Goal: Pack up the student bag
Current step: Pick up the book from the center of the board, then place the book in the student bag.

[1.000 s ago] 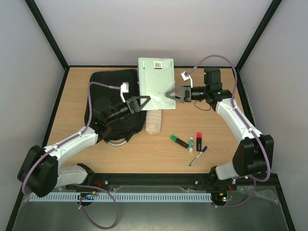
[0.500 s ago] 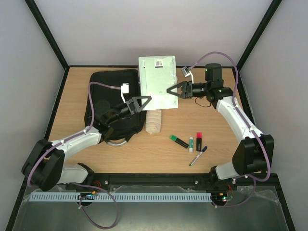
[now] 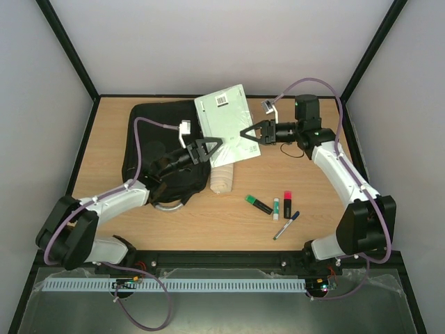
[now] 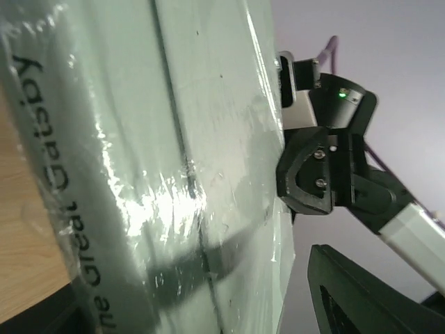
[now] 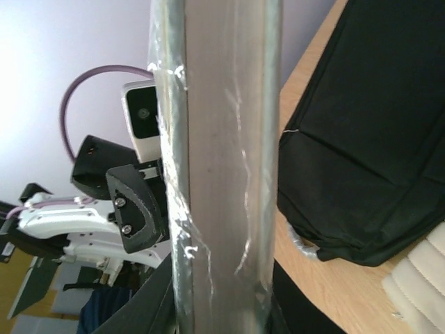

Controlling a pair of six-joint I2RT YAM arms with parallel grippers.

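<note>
While the top view gives the layout, only the wrist cams show the contact.

Top: student bag [image 3: 156, 132] lies flat on the far-left part of the worktop [image 3: 334, 209], under the left forearm, its grey loop handle [image 3: 167, 205] sticking out at the near edge. Pale green shrink-wrapped book [image 3: 226, 125] is up off the surface and tilted between the two arms, its left edge over the bag's right side. Cream ribbed item [image 3: 222, 177] sits just beside the bag. Markers and a pen [image 3: 286, 225] are close together, near-right.

Left wrist: spine text "Great Gatsby" readable, not legible from above. Left pincer [image 3: 208, 145] straddles the book's edge with jaws parted. One finger [image 4: 361, 292] stands off the wrap with a gap, the other shows in part at the lower left.

Right wrist: book edge-on, filling the middle of the frame. Right pincer [image 3: 249, 132] is closed down on the book's right edge and carries it.

Bag look, right wrist: matte black fabric, stitched seam lines, slack and flat. Can't tell from any view whether a zipper is open.
</note>
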